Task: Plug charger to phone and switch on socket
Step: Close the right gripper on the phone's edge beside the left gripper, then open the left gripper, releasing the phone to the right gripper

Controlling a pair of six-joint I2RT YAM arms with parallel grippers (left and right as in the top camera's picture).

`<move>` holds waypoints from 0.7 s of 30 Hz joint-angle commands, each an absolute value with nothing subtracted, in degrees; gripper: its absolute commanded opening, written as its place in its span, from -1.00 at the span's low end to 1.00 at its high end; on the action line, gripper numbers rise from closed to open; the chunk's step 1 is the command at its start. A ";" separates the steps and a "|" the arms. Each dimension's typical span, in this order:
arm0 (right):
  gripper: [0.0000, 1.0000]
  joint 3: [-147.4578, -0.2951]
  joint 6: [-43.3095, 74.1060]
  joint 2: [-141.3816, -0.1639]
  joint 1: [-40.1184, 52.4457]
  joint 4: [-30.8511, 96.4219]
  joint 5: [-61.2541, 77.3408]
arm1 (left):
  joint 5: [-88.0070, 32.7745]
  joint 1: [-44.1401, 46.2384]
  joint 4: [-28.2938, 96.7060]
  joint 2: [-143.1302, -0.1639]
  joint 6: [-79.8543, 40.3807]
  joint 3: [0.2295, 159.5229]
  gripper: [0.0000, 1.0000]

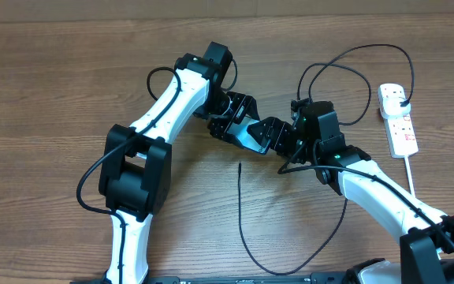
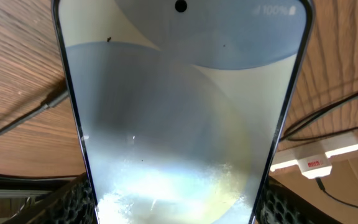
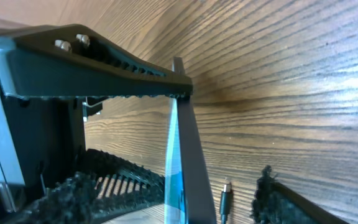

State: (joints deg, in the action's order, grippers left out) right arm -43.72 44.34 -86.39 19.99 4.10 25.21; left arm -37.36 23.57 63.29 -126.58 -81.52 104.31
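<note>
**Left fingers (image 2: 73, 202) are grasping the phone (image 2: 179, 124); right fingers (image 3: 73, 199) are standing released.**

In the left wrist view, the phone's glossy face is filling the frame, and a textured pad is clamping each long edge at the lower corners. In the overhead view, the phone is sitting at the centre of the frame, between the two arms and over the wooden table (image 1: 53, 95). In the right wrist view, the phone is showing edge-on between the two spread pads and appears to be touching neither. The charger (image 1: 243, 221) is looping across the lower centre of the overhead frame, its free end lying just below the phone. The socket (image 1: 398, 118) is lying at the right edge, well apart from the phone, with a white plug head sitting at its upper end.
</note>
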 commanded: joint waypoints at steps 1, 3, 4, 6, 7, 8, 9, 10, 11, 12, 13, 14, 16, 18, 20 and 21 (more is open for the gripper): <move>0.51 -44.58 43.35 -86.39 20.32 3.95 24.86 | -40.60 24.51 62.41 -126.52 -83.26 105.80 -0.92; 0.42 -44.58 43.35 -86.39 20.32 3.95 24.86 | -40.58 24.97 62.04 -126.52 -83.88 105.82 -0.91; 0.38 -44.58 43.35 -86.39 20.29 3.95 24.86 | -40.58 25.15 61.80 -126.52 -84.09 105.82 -0.92; 0.32 -44.58 43.35 -86.39 20.32 3.97 24.84 | -40.69 25.56 61.19 -126.52 -84.33 105.82 -0.92; 0.30 -44.58 43.35 -86.39 20.32 3.97 24.84 | -41.08 25.76 61.10 -126.52 -84.53 105.82 -0.92; 0.30 -44.58 43.35 -86.39 20.32 3.97 24.84 | -41.52 25.93 60.84 -126.52 -84.51 105.82 -0.92; 0.29 -44.58 43.35 -86.39 20.32 3.97 24.84 | -41.69 26.09 60.77 -126.52 -84.53 105.82 -0.92; 0.25 -44.58 43.35 -86.39 20.32 3.97 24.84 | -41.69 26.24 60.77 -126.52 -84.64 105.82 -0.91; 0.23 -44.58 43.35 -86.39 20.32 3.97 24.75 | -41.82 26.35 60.77 -126.52 -84.71 105.82 -0.92; 0.22 -44.58 43.35 -86.39 20.32 4.19 24.18 | -42.02 26.41 60.77 -126.52 -84.73 105.82 -0.92; 0.22 -44.58 43.38 -86.39 20.29 4.45 23.75 | -42.04 26.46 60.77 -126.52 -84.73 105.82 -0.92; 0.21 -44.58 43.35 -86.39 20.32 4.84 23.20 | -42.04 26.50 60.77 -126.52 -84.77 105.82 -0.92; 0.15 -44.58 43.35 -86.39 20.29 5.08 22.92 | -42.04 26.57 60.77 -126.52 -84.88 105.82 -0.92; 0.07 -44.58 43.35 -86.39 20.29 5.02 22.92 | -42.06 26.68 60.77 -126.52 -84.90 105.82 -0.92; -0.03 -44.58 43.35 -86.41 20.29 5.08 22.50 | -42.06 26.79 60.77 -126.52 -84.90 105.80 -0.92; -0.07 -44.58 43.35 -86.39 20.29 5.06 22.50 | -42.04 26.79 60.77 -126.52 -84.90 105.80 -0.91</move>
State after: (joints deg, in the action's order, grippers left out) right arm -43.72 43.62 -86.39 19.99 5.21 23.59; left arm -39.70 26.26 60.80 -126.58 -83.92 104.31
